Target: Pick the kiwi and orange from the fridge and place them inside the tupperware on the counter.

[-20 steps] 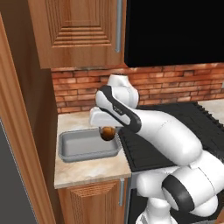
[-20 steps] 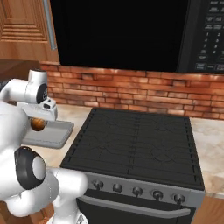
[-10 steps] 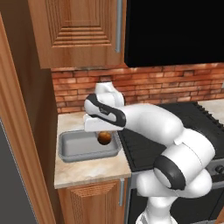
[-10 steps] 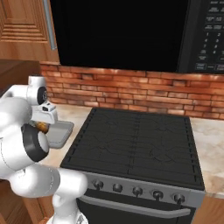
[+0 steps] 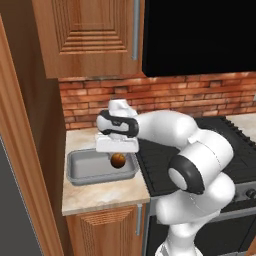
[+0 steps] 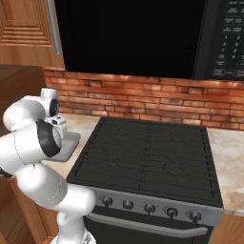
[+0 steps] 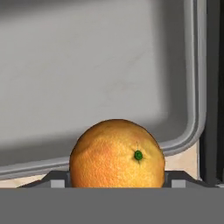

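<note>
My gripper (image 5: 118, 158) is shut on the orange (image 5: 118, 160), a round orange-brown ball, and holds it just above the right half of the tupperware (image 5: 76, 173). That grey tray rests on the counter (image 5: 100, 196) left of the stove. In the hand view the orange (image 7: 117, 153) sits between the fingertips (image 7: 58, 180), with the tupperware floor and its rounded rim (image 7: 195, 109) below it. A corner of the tupperware (image 6: 71, 142) peeks out behind my arm in the right base view. The kiwi is out of view. I cannot tell whether the grey strip (image 5: 12, 220) at far left is the fridge.
A black stovetop (image 6: 147, 155) borders the tray on its right. Behind it runs a brick wall (image 5: 90, 102), with wooden cabinets (image 5: 90, 35) overhead. A tall wooden panel (image 5: 25, 165) closes off the counter's left end.
The hand has swung a little left and lower with the orange, and hangs closer over the tray. The elbow has swung up and away from the camera.
</note>
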Available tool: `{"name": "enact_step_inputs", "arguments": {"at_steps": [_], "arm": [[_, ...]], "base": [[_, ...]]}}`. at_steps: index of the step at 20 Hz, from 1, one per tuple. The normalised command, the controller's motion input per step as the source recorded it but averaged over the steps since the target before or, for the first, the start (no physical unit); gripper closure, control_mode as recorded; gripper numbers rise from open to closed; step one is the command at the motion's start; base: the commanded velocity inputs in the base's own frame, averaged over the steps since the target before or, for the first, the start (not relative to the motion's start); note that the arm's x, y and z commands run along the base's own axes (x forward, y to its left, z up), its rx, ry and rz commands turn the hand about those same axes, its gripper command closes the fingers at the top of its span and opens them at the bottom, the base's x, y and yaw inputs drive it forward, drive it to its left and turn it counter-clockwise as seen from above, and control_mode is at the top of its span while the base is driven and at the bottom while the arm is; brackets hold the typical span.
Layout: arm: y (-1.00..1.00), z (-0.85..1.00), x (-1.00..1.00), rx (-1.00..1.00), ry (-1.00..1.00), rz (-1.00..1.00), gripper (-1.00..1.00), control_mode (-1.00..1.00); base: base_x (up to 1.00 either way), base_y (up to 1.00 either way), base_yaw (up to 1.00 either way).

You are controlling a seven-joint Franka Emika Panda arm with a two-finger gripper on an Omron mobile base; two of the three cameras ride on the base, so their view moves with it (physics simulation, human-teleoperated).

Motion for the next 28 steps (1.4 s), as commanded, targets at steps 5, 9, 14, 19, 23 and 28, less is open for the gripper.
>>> {"name": "enact_step_inputs", "arguments": {"at_steps": [5,9,14,19,23,28], "arm": [[0.05,-0.29,0.26,-0.07,0.00,-0.13,1.00,-1.00],[0.06,-0.26,0.22,-0.12,0.00,-0.15,1.00,-1.00],[0.04,-0.28,0.28,-0.18,0.00,-0.16,1.00,-1.00],[0.03,-0.14,0.28,-0.01,0.00,-0.12,1.00,-1.00],[0.04,-0.10,0.28,0.00,0.00,-0.09,1.00,-1.00],[0.02,-0.13,0.22,-0.02,0.00,-0.04,1.00,-1.00]], "base": [[0.00,0.00,0.00],[0.00,0.00,0.00],[0.00,0.00,0.00],[0.00,0.00,0.00],[0.00,0.00,0.00],[0.00,0.00,0.00]]}}
